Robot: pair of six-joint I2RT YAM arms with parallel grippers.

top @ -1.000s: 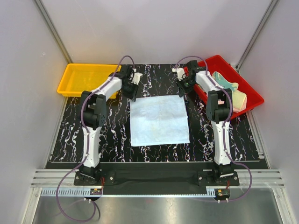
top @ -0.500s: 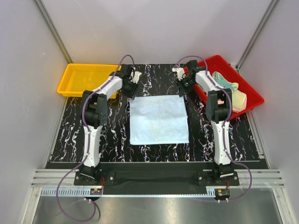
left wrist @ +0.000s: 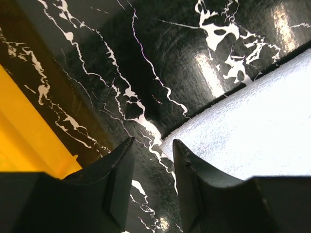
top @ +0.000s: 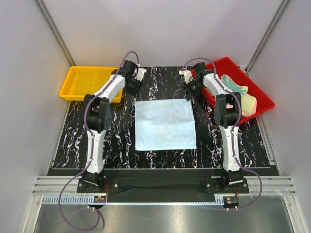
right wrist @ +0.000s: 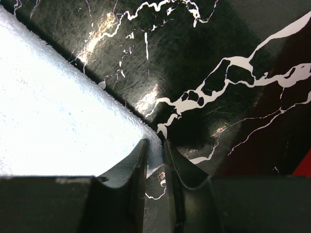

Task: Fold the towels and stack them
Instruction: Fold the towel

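You're barely started, I'd judge. One light blue towel (top: 165,124) lies spread flat on the counter (top: 116,141), not yet folded. Your right fingers (right wrist: 138,160) are pinched on its far corner. Your left fingers (left wrist: 121,170) stand parted and hold nothing, with the other far corner loose just off their tips. More towels (top: 240,94) sit in the red tray (top: 265,104), right of the right fingers. Every fold, and the stack, is left.
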